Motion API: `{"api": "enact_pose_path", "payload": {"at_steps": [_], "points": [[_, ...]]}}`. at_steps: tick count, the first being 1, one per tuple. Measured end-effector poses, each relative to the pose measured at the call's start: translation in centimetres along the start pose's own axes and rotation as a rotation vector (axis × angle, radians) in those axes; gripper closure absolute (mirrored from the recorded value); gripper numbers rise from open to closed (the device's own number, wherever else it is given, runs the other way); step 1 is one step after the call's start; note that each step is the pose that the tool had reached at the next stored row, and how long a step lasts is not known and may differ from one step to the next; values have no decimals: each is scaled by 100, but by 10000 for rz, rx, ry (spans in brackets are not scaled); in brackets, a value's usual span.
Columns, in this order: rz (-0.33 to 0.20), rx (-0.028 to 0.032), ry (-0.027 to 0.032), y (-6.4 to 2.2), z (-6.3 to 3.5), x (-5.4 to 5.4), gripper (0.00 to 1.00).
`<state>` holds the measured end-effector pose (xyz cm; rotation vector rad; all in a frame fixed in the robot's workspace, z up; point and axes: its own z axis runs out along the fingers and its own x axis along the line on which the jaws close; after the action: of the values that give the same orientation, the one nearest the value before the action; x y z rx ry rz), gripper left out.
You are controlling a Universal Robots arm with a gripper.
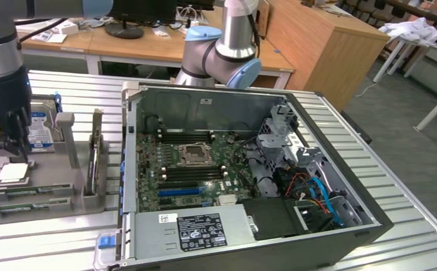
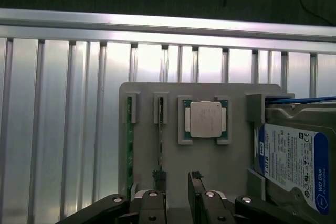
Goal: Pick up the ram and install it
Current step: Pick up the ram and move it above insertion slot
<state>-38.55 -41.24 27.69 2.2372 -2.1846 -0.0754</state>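
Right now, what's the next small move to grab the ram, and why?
Probably a small sideways shift toward the nearer ram stick. The open gripper hangs above the grey holder, one fingertip in line with that stick, so it isn't between the jaws yet.

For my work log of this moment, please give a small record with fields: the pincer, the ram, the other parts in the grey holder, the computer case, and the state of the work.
pincer: open, holding nothing, above the grey holder
ram sticks: two, standing on edge in neighbouring slots of the holder
processor: flat in its recess, between the ram sticks and the hard drive
computer case: open, at the exterior view's right of the holder
work state: no ram lifted yet; pincer nearest the stick beside the processor
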Motion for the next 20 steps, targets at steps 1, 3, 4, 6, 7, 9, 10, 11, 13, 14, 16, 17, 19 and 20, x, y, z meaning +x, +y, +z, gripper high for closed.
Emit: {"api": "enact_pose_path", "payload": {"at_steps": [1,3,4,6,7,9,10,11,13,14,16,17,19,20], "points": [[0,0,0,0,9,0,69],[0,1,-1,-1,25,1,69],[0,1,-1,-1,33,1,69],[0,0,0,-2,49,2,69],[0,0,0,-3,57,2,69],[-1,0,0,-3,74,3,69],[0,0,0,-3,82,3,69],[0,0,0,-4,90,3,69],[0,1,-1,-5,107,4,69],[0,1,-1,-5,115,4,69],[-1,0,0,-6,130,5,69],[0,-1,0,-6,138,5,69],[0,-1,0,-7,153,6,69],[0,0,0,-7,162,6,69]]}}
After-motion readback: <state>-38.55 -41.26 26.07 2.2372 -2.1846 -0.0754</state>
